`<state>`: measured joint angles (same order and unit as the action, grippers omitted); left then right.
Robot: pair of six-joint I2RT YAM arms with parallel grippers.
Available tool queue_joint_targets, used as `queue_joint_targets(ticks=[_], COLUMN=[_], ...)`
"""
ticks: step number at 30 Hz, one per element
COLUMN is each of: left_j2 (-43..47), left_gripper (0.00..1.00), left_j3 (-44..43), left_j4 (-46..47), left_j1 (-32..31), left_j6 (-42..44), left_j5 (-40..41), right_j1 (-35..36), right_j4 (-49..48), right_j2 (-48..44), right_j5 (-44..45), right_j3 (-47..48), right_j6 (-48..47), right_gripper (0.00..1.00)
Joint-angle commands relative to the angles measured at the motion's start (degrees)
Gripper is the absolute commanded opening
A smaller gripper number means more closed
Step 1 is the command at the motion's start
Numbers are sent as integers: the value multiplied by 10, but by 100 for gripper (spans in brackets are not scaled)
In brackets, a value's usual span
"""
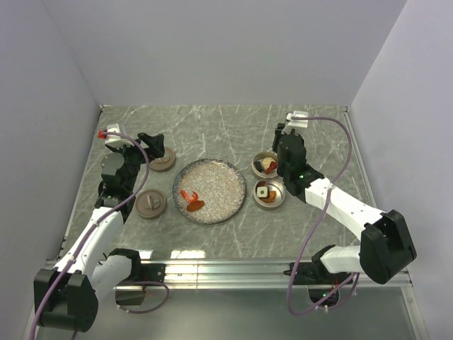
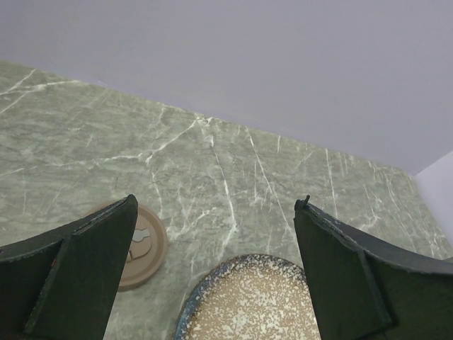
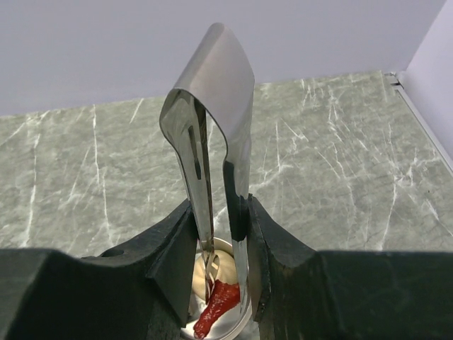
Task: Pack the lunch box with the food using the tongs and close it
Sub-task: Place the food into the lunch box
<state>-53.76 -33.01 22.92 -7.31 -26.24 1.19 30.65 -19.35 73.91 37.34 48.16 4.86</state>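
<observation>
My right gripper (image 3: 221,212) is shut on the slim metal tongs (image 3: 212,106), squeezing the two arms together. The tong tips pinch a red piece of food (image 3: 216,308) just inside a round tin (image 3: 241,323), beside a pale ball (image 3: 225,268). From above, this tin (image 1: 260,170) sits under the right gripper (image 1: 279,166). A second tin (image 1: 269,203) in front of it holds a white square with a dark centre. Red and orange bits (image 1: 190,201) lie on the speckled plate (image 1: 219,180). My left gripper (image 1: 153,144) hangs open and empty over the left side.
Two brown round lids lie left of the plate, one at the back (image 1: 162,161) and one nearer (image 1: 151,204). In the left wrist view the back lid (image 2: 145,244) and the plate's rim (image 2: 205,297) show between the fingers (image 2: 78,276). Walls enclose the table.
</observation>
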Motion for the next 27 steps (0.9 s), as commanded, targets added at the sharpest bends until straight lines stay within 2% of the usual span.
queue_joint_targets(ticks=[1, 6, 8, 9, 15, 24, 27], left_j2=[-2, -5, -4, -5, -1, 6, 6], left_gripper=[99, 99, 100, 99, 99, 100, 99], left_j3=[1, 0, 0, -1, 0, 1, 1], left_j4=[27, 27, 27, 27, 24, 21, 20], left_j1=[-1, 0, -1, 0, -1, 0, 0], left_j6=[0, -1, 0, -1, 0, 0, 0], left_j5=[2, 2, 2, 3, 5, 7, 7], right_j1=[-6, -9, -10, -10, -9, -4, 21], right_j4=[-25, -28, -24, -23, -26, -27, -34], right_j2=[3, 9, 9, 8, -15, -50, -68], right_j5=[-6, -5, -10, -12, -25, -42, -51], right_j3=[33, 34, 36, 36, 27, 21, 17], right_j6=[2, -1, 0, 1, 0, -11, -15], right_gripper=[17, 20, 26, 32, 45, 48, 48])
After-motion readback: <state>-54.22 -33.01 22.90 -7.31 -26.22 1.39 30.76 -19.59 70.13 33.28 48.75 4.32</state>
